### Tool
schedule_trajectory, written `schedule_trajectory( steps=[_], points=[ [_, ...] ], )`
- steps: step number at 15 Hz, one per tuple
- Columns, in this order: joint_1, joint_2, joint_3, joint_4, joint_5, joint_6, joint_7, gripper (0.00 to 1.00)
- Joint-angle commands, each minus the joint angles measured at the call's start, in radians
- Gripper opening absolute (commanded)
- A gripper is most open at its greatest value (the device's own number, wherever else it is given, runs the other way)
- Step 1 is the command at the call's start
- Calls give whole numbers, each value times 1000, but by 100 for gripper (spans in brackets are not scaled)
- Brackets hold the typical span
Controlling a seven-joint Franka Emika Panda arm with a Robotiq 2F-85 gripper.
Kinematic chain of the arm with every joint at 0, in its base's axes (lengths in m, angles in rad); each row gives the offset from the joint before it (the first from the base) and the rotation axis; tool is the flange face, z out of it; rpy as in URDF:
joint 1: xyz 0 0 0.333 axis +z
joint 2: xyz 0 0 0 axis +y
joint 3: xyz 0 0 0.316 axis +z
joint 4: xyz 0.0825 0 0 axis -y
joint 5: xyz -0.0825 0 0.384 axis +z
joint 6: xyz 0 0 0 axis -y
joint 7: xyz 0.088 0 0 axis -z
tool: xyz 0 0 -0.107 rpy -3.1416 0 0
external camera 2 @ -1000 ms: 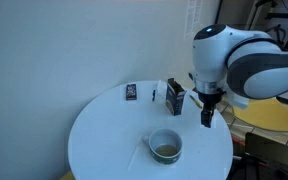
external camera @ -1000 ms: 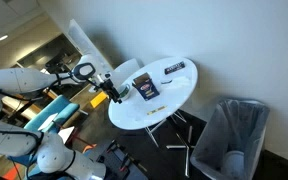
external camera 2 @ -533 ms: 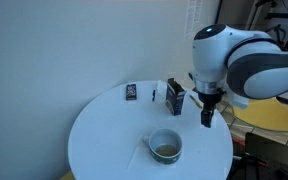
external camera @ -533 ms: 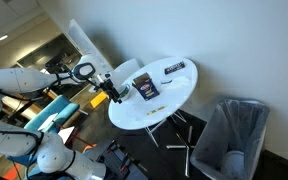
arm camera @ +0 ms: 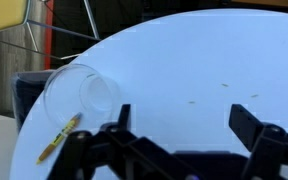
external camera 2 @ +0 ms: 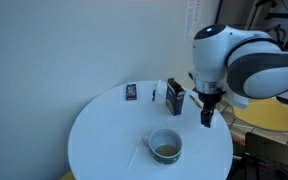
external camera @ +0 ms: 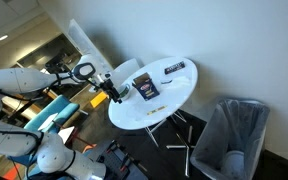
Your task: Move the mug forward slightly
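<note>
The mug (external camera 2: 165,147) is clear and stands near the front edge of the round white table (external camera 2: 104,130). In the wrist view the mug (arm camera: 82,92) sits at the left, beyond my left finger. My gripper (external camera 2: 208,115) hangs above the table edge, to the right of the mug and apart from it. In the wrist view the gripper (arm camera: 179,115) is open and empty, with bare table between its fingers. In an exterior view the gripper (external camera: 112,93) is at the table's left edge; the mug is hard to make out there.
A dark blue box (external camera 2: 175,97) stands upright behind the gripper, and a small dark item (external camera 2: 132,92) lies further back. A yellow pen (arm camera: 59,137) lies next to the mug. A grey bin (external camera: 234,135) stands on the floor beside the table.
</note>
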Motion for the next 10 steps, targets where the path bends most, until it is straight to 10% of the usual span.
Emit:
schedule_trajectory(
  steps=[1, 10],
  points=[
    [5, -5, -27, 2, 31, 65, 64, 100],
    [12, -21, -67, -17, 144, 294, 110, 100]
  ],
)
